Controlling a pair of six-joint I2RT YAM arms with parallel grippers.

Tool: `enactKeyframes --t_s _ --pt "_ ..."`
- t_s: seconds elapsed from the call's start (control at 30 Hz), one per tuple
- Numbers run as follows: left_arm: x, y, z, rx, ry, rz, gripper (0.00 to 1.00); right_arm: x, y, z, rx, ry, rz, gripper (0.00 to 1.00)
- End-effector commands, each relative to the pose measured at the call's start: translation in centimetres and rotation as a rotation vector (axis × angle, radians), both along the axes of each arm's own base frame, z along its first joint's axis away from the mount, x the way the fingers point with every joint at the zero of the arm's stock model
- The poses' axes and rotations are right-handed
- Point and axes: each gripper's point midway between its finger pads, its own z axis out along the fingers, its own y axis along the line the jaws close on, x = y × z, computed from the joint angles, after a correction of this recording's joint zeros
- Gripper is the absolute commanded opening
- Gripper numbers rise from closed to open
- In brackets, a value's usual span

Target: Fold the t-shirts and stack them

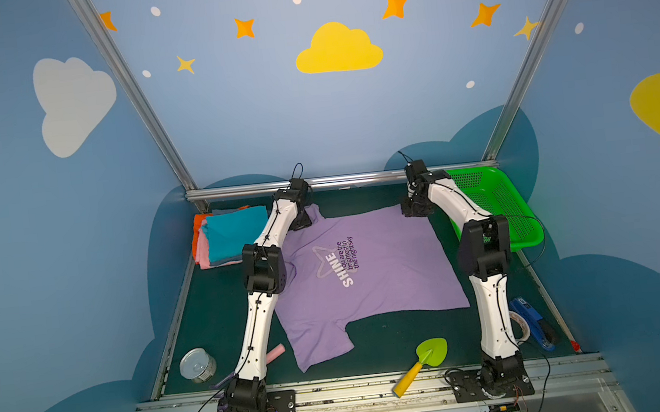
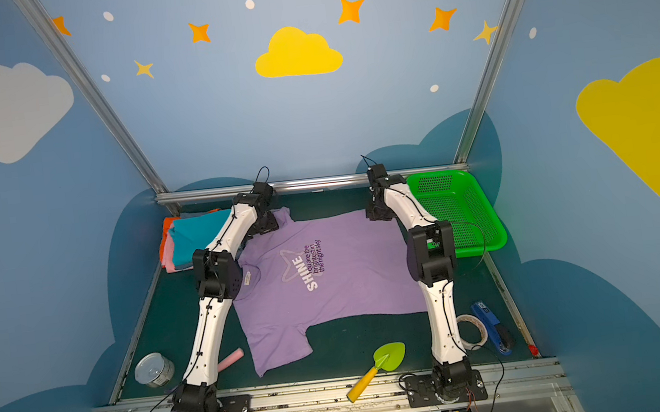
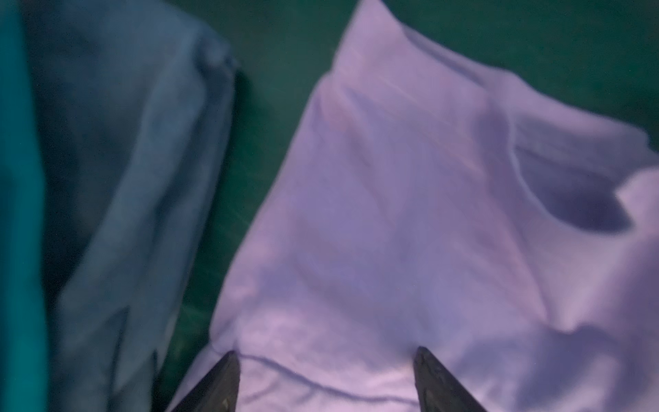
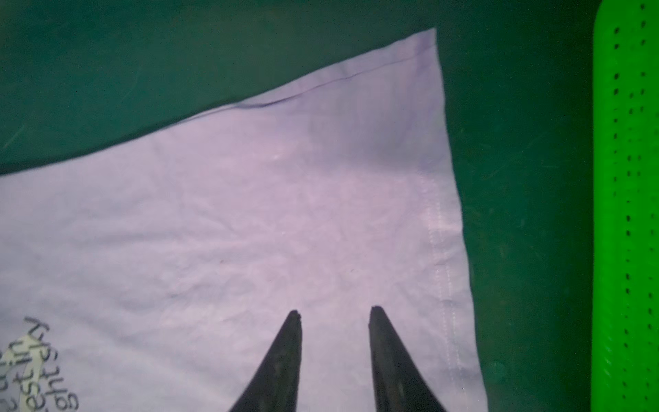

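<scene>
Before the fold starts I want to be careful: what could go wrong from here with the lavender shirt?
The left gripper hovers over the lavender t-shirt beside the folded stack; its pinch might catch the grey-blue tee too.
The right gripper sits inboard of the hem corner, so the fold may come out uneven.
The near sleeve lies close to the pink stick; dragging could hit it.

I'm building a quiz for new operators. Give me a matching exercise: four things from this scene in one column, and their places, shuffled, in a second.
Things:
1. lavender t-shirt
2. folded t-shirt stack
3. green basket
4. tin can

Places:
A. near left corner
B. spread flat in the middle
C. far right corner
D. far left corner

Pairs: 1-B, 2-D, 3-C, 4-A
</scene>
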Motion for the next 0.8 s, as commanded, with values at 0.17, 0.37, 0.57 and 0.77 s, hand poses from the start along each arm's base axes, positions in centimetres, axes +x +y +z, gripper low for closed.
enactKeyframes --t_s 0.17,0.37,0.57,0.77 --pt "3.2 2.5 1.1 -0.036 -0.116 0.06 0.77 1.7 0.3 -2.1 -0.008 0.012 0.021 0.43" --pt "3.2 2.6 -1.0 -0.043 -0.087 0.052 0.76 3.5 -1.0 -3.4 -0.068 -0.045 -0.057 0.5" --pt "3.3 2.2 -3.4 -0.077 -0.067 0.047 0.76 5.0 -0.5 -3.5 -0.05 -0.103 -0.051 0.56" --pt "3.5 2.4 -4.3 -0.136 -0.06 0.064 0.24 6.4 -0.4 -3.5 -0.04 -0.146 -0.059 0.63"
